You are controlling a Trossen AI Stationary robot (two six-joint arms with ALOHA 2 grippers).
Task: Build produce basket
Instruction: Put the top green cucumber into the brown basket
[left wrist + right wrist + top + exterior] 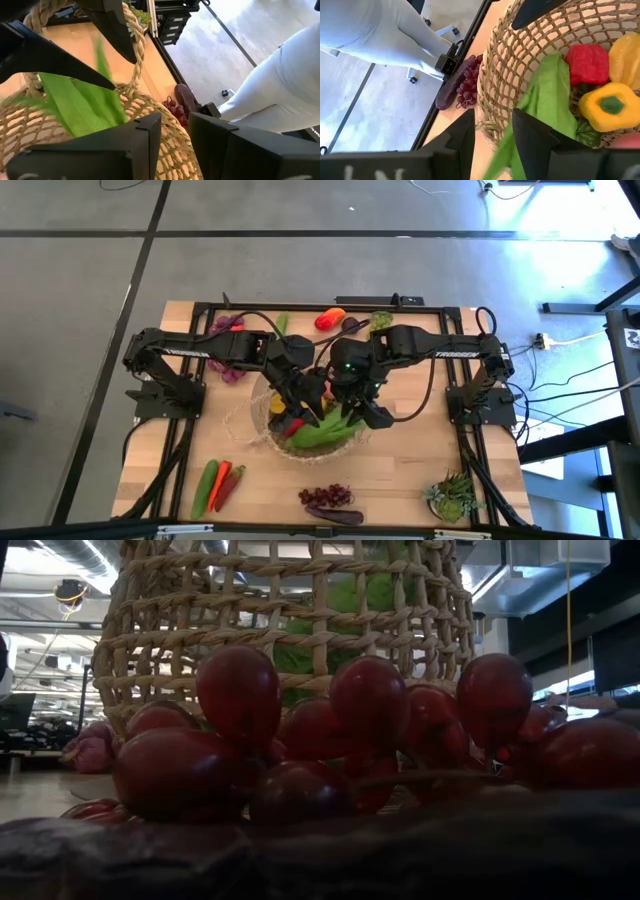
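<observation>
The round, shallow, tan woven wicker basket (262,412) sits at mid-table and serves as the landmark for all that follows. Both dark arms meet directly above it. The left gripper (175,131), over the basket's rim, has its fingers parted by a narrow gap with nothing between them. The right gripper (493,131) hangs at the rim beside it, its fingers set slightly apart around a long green leafy stalk (547,97) that reaches to the basket's edge; whether it actually pinches the leaf probably cannot be settled from this view.

Chief risk: the stalk lies mostly inside, its end at the rim, so a withdrawing gripper may drag it back over the rim. A second risk is collision, since the two grippers crowd the same small space above the basket and its thin loop handle (136,42).

Contents of the basket, largest first: the leafy stalk, a yellow bell pepper (609,106), a red bell pepper (588,64).

Outside the basket: a green cucumber (205,487) and red-orange chillies (229,483) on its near-left; a bunch of dark purple grapes (327,496) directly in front; a red tomato-like piece (329,320) behind it.
</observation>
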